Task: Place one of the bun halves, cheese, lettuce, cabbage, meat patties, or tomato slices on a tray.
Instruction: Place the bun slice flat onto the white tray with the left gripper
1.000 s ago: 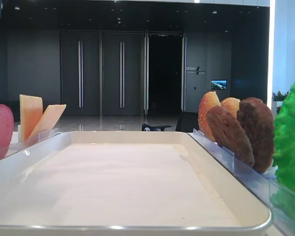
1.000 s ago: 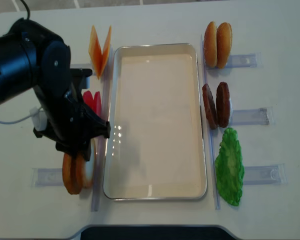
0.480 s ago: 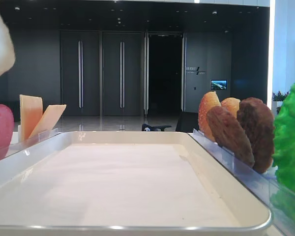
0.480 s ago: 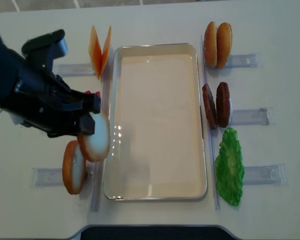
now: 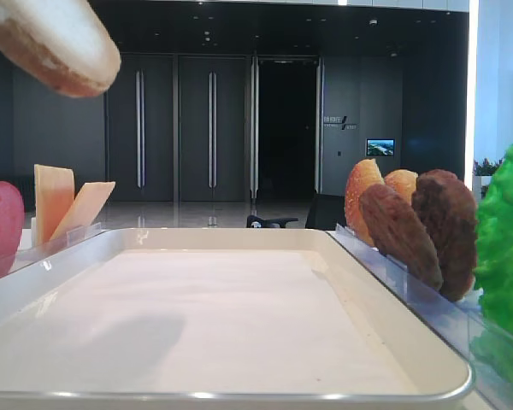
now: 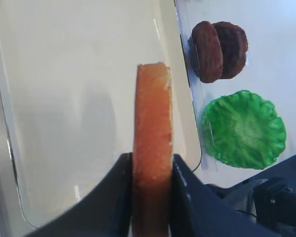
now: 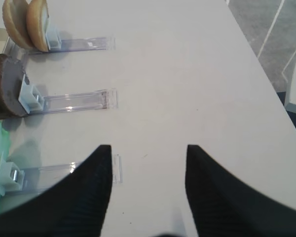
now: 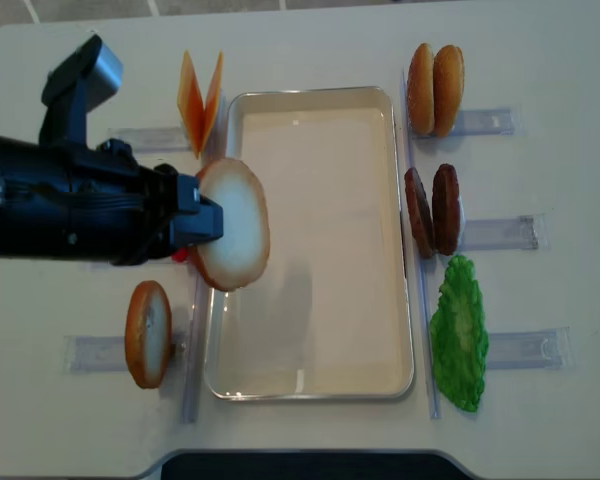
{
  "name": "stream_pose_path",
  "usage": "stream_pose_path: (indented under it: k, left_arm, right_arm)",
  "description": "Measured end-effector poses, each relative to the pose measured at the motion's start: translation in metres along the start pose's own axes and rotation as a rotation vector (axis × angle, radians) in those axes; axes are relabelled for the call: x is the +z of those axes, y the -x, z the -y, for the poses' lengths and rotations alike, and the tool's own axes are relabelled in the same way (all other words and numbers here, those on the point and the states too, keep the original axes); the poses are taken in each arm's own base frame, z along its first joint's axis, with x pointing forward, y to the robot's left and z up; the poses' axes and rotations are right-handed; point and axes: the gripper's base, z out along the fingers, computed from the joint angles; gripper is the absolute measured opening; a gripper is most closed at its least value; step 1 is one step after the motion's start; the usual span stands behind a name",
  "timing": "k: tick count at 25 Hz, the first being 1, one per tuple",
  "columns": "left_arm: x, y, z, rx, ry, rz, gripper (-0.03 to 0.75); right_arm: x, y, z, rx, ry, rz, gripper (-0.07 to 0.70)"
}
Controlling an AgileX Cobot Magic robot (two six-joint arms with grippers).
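Observation:
My left gripper (image 8: 205, 222) is shut on a bun half (image 8: 232, 222), pinched edge-on between both fingers in the left wrist view (image 6: 153, 123). The bun half hangs in the air over the left rim of the white tray (image 8: 320, 300), pale face up, and shows at the top left of the low view (image 5: 56, 38). The tray's liner (image 5: 205, 316) holds nothing. My right gripper (image 7: 148, 153) is open over bare table, to the right of the clear holders, with nothing between its fingers.
A second bun half (image 8: 148, 333) stands in the left front holder. Cheese (image 8: 200, 100) stands at the back left, and a tomato slice (image 5: 0, 226) is beside the tray. On the right stand two buns (image 8: 435, 90), meat patties (image 8: 432, 210) and lettuce (image 8: 460, 335).
The left gripper has lifted one bun half out of the left front holder, raised it and carried it right, over the tray's left rim. The right arm has not moved.

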Motion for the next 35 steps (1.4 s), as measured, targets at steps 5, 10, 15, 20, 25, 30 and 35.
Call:
stream_pose_path:
  k: [5, 10, 15, 20, 25, 30, 35]
  left_arm:
    - [0.010, -0.008, -0.020, -0.003, -0.072, 0.003, 0.166]
    - [0.023, -0.004, -0.029, 0.006, -0.129, -0.024, 0.165]
    - [0.053, 0.002, -0.034, -0.008, -0.216, -0.083, 0.165]
    - [0.087, 0.007, -0.042, -0.051, -0.298, -0.116, 0.165]
    - [0.110, 0.007, -0.051, -0.099, -0.318, -0.144, 0.165]
    - [0.127, 0.004, -0.061, -0.128, -0.301, -0.187, 0.165]
    - [0.143, 0.001, -0.069, -0.159, -0.303, -0.208, 0.165]
  right_arm:
    - [0.000, 0.000, 0.000, 0.000, 0.000, 0.000, 0.358]
    - [0.000, 0.000, 0.000, 0.000, 0.000, 0.000, 0.358]
    - [0.000, 0.000, 0.000, 0.000, 0.000, 0.000, 0.358]
    - [0.000, 0.000, 0.000, 0.000, 0.000, 0.000, 0.358]
    - [0.000, 0.000, 0.000, 0.000, 0.000, 0.000, 0.358]
    - [0.000, 0.000, 0.000, 0.000, 0.000, 0.000, 0.358]
    - [0.000, 0.000, 0.000, 0.000, 0.000, 0.000, 0.358]
